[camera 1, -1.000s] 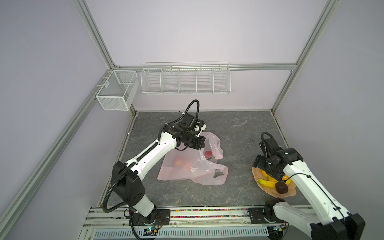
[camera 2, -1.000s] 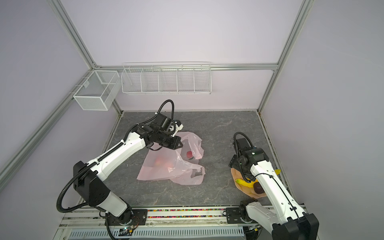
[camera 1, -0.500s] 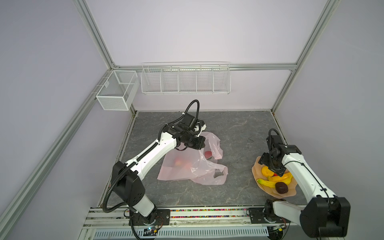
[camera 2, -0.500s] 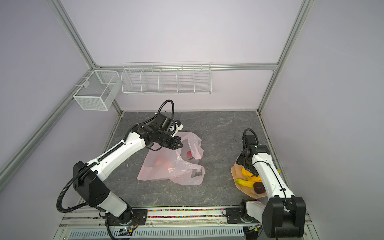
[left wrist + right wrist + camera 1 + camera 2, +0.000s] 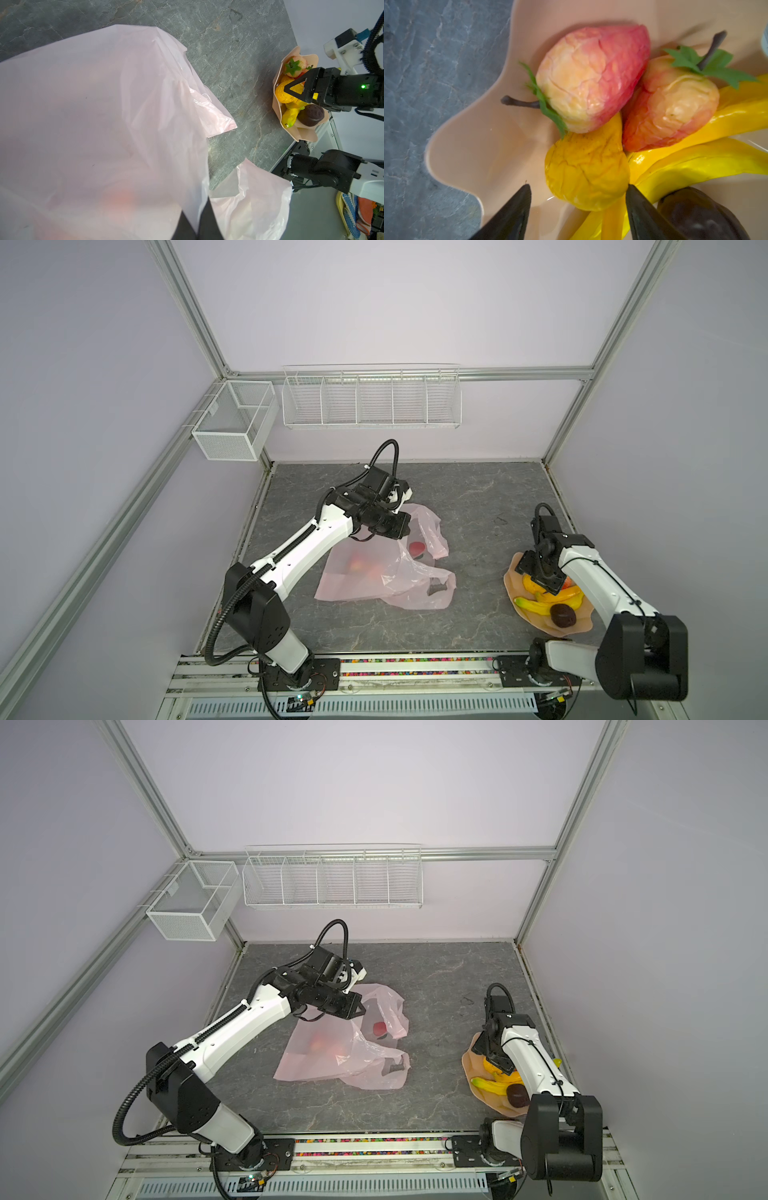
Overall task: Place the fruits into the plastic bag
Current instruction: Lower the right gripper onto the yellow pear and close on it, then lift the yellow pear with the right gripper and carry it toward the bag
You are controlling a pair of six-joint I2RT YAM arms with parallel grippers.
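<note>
The pale-pink plastic bag [image 5: 374,576] [image 5: 332,1052] lies crumpled mid-table. My left gripper [image 5: 405,526] [image 5: 197,224] is shut on its upper edge and holds it up. A red fruit [image 5: 417,547] shows in the bag's mouth. My right gripper [image 5: 540,576] [image 5: 578,187] is low over the peach plate [image 5: 477,145], open. Its fingers straddle a wrinkled yellow fruit [image 5: 585,172], with a gap at one finger. Also on the plate are two red-yellow fruits [image 5: 591,79], yellow bananas [image 5: 695,162] and a dark brown fruit [image 5: 699,216].
The plate [image 5: 513,585] sits near the table's right front corner, close to the right arm's base. A white wire rack [image 5: 371,398] hangs on the back wall and a mesh box [image 5: 235,423] on the left wall. An aluminium rail [image 5: 415,666] runs along the front edge.
The right arm's elbow has swung back and its gripper has settled lower onto the plate, jaws narrowing around the yellow fruit. The left arm and the bag have not moved.
</note>
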